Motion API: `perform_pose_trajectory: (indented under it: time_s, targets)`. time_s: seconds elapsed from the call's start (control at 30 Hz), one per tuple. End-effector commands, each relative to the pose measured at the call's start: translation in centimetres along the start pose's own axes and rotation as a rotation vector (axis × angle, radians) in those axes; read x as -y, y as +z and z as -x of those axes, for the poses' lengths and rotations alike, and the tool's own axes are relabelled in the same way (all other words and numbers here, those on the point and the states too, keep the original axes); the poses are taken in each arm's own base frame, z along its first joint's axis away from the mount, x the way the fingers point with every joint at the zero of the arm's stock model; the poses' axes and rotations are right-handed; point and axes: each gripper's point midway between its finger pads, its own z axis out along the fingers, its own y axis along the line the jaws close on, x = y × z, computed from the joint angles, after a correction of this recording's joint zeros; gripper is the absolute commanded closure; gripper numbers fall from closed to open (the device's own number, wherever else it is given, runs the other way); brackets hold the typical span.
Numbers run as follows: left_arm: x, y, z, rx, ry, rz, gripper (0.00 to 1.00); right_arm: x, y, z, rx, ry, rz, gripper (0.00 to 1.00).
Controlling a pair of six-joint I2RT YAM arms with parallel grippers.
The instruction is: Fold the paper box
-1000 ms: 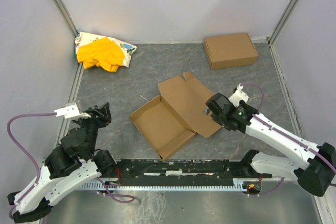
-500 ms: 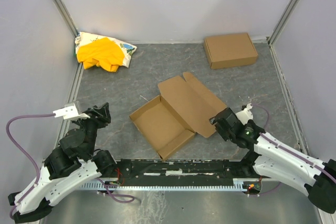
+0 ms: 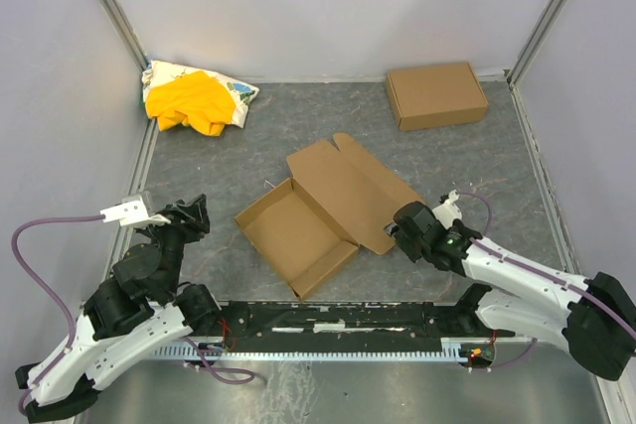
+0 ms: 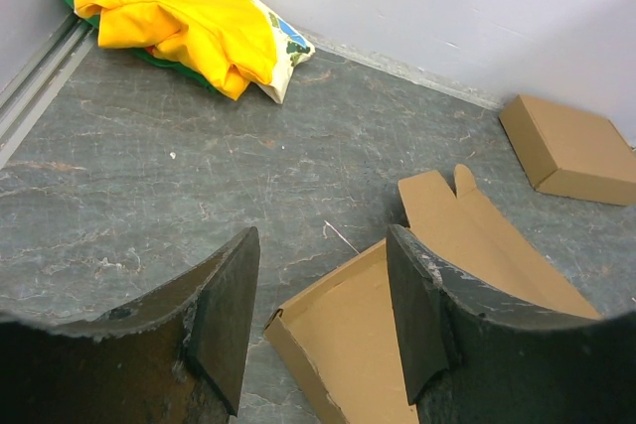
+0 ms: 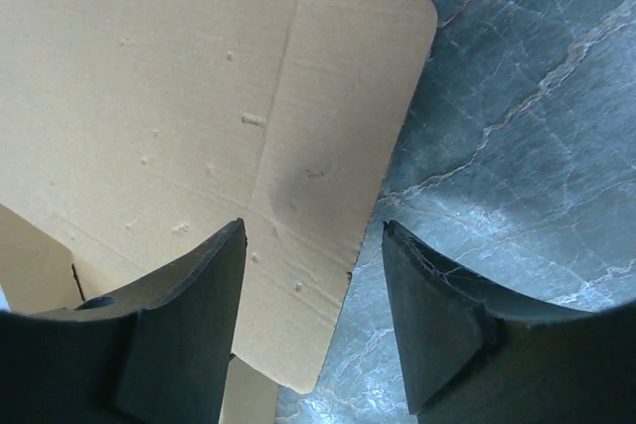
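- Top external: the paper box (image 3: 316, 208) is a plain brown, matte, creased cardboard sheet. On the left it forms a shallow tray with low raised walls. On the right is a flat lid panel with a tab and rounded flap corners. It lies mid-counter (image 3: 477, 161), on a grey, veined, stone-look surface.
- The right pincer (image 3: 401, 226) sits at the box's right flap edge. In the right wrist view its fingers are spread wide with the flap's rounded corner framed between them and nothing gripped. Whether it touches the cardboard: cannot tell.
- The left pincer (image 4: 320, 250) is also wide, empty, and well apart from the box.
- Versus 0.5 s ago, the box has shifted slightly left and away from the arms. The right pincer has moved left onto the flap, and the left arm is unchanged.
- A small cardboard box (image 3: 436, 94) sits closed at far right and a crumpled yellow-and-white cloth (image 3: 194, 98) in the far left corner. Neither has moved.
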Motion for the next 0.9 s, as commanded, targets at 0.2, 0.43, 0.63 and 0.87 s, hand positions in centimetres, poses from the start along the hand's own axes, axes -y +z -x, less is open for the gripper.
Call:
perform_pose_trajectory:
  time_s: [0.2,0.43,0.63,0.87]
  targets:
    - [0.4,0.1,0.5,0.014,0.003,-0.012,0.39,-1.9,0.5,-0.6,-0.022,-0.036,0.067,0.39]
    - [0.4,0.2,0.4,0.014,0.005,-0.011,0.39,-4.3,1.7,-1.4,-0.051,-0.202,0.047,0.76]
    - [0.4,0.2,0.4,0.014,0.006,-0.01,0.39,-6.2,0.3,2.0,0.078,-0.412,0.049,0.98]
    - [0.5,0.2,0.3,0.011,0.011,-0.01,0.39,-10.7,-2.8,7.8,0.249,-0.913,-0.019,0.98]
